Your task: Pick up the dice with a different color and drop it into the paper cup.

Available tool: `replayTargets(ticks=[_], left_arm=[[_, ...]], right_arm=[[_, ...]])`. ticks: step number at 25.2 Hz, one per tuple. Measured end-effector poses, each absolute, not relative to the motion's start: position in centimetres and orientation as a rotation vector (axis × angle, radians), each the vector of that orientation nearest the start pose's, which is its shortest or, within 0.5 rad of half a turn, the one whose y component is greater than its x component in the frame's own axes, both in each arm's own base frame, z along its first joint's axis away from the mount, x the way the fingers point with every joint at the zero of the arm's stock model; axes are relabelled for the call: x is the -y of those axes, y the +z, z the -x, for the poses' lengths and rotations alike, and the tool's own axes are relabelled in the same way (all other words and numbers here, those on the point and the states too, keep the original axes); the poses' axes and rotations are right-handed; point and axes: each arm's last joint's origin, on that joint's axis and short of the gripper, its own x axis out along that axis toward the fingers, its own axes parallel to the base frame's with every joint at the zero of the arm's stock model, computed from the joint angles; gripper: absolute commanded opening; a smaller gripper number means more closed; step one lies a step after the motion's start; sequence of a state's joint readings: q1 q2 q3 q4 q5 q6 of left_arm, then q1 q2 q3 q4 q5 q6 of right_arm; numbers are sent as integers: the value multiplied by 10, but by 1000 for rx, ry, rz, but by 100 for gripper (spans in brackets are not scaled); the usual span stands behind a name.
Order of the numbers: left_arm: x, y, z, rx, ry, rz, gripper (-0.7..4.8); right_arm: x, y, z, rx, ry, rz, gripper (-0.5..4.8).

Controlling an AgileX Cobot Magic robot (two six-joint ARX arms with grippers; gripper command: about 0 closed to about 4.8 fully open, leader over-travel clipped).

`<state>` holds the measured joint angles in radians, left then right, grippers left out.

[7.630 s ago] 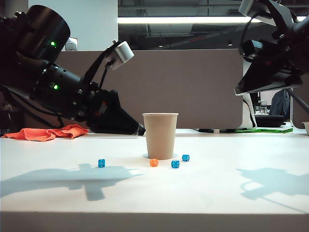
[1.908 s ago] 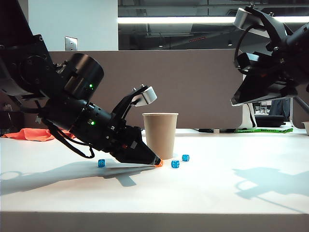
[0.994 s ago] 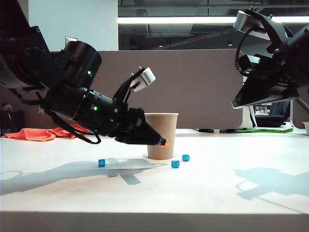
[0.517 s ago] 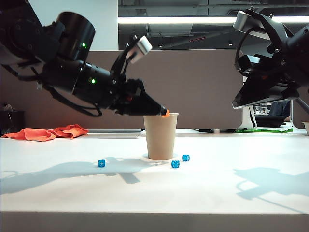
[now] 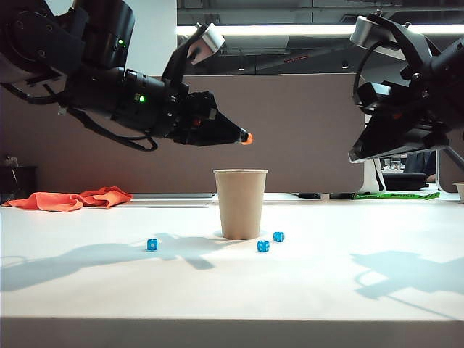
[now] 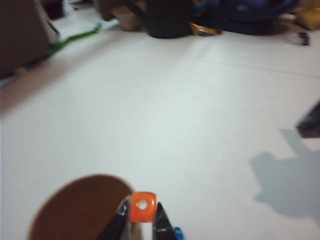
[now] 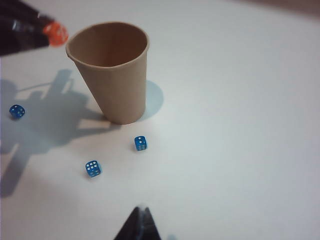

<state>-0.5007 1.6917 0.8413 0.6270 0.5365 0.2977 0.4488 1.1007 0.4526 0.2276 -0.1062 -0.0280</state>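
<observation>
The orange dice [image 5: 248, 138] is pinched between the fingertips of my left gripper [image 5: 243, 135], held in the air a little above the paper cup's rim. The tan paper cup [image 5: 241, 204] stands upright at the table's middle. In the left wrist view the orange dice [image 6: 143, 206] sits between the two dark fingertips [image 6: 161, 221], beside the cup's brown opening [image 6: 80, 210]. The right wrist view shows the dice [image 7: 56, 33] just outside the cup's rim [image 7: 108, 44]. My right gripper [image 7: 141, 216] is shut and empty, raised high at the right [image 5: 357, 155].
Three blue dice lie on the white table: one left of the cup [image 5: 152, 244], two at its right foot [image 5: 263, 246] [image 5: 279, 236]. An orange cloth [image 5: 72, 199] lies at the back left. A brown partition wall closes the far side.
My left gripper has risen with the orange dice from level with the cup's wall and rim to above the rim. The right arm has not moved.
</observation>
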Motion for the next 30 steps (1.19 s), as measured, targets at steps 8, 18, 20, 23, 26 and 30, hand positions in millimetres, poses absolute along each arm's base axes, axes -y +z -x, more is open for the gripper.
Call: replayTargets(ticks=[8,18,20,23,26,30], left_arm=[[182,216,-318,-20,-923,-285,57],[182,204,-322,-100,-871,-296,57],[182,203,-322,-100,-865,-297,58],[181,203,-323,-107,-834,-302,65],[181,203,-323,-108,-827,-301,132],[181,204,-323,-101,-824,-299,132]], right_arm=[[-98,199,-197,-412,553,99,-2],[-98,199,-197,-412,553,100,-2],[-98,199,-197,-412,553,99,-2],[-98,199,-197,-412,553,99,-2],[-98,199,-197,-412,553,99,-2],[-98,199,-197,-413,553,99,-2]])
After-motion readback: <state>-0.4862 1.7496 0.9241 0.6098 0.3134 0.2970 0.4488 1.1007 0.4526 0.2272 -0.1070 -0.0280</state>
